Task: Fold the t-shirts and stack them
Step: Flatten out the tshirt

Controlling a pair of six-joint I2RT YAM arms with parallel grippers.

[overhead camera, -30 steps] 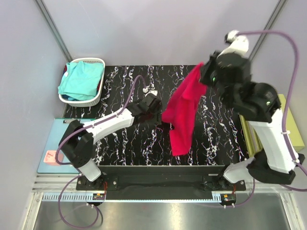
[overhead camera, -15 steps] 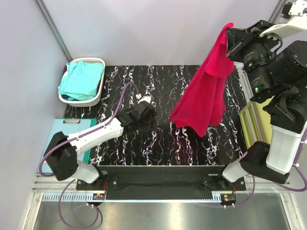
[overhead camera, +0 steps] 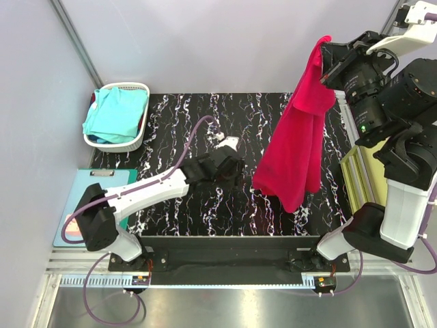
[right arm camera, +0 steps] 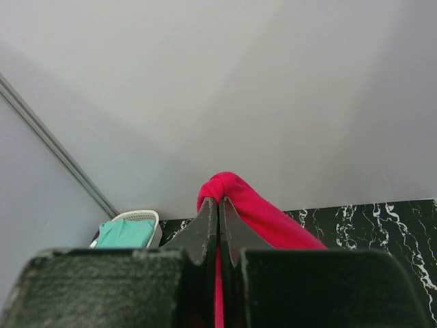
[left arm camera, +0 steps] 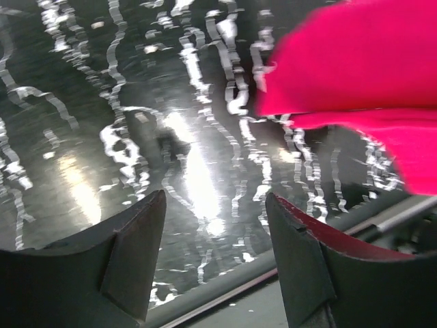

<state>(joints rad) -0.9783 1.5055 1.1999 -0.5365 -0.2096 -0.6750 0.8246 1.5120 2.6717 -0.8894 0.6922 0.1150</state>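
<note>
**Item 1.** The crimson t-shirt point(overhead camera: 295, 147) hangs in the air over the right half of the bench point(overhead camera: 177, 113). It is bunched at the top and falls in a long, uneven drape. I cannot tell whether its lowest corner touches the surface.

**Item 2.** My right hand point(overhead camera: 328, 63) is raised high and clamped on a pinch of cloth at the shirt's top. In the wrist view its two fingers are pressed together with red cloth bulging above them.

**Item 3.** My left hand point(overhead camera: 229, 169) sits low over the middle of the bench, just left of the hanging hem. Its fingers are apart and hold nothing. Its own view shows the red hem ahead and to the right.

**Item 4.** The turquoise t-shirt point(overhead camera: 116, 113) lies crumpled in the white basket point(overhead camera: 141, 87) at the far left corner.

**Assessment.** The step in hand is lifting the first shirt clear so it can be opened. No fold is made and nothing is stacked.

**Next move.** In my judgement the left hand should reach right and take the free lower edge near a corner. Both hands can then stretch the shirt and lay it flat. The grip should catch only the edge, not a bunched fold.
</note>
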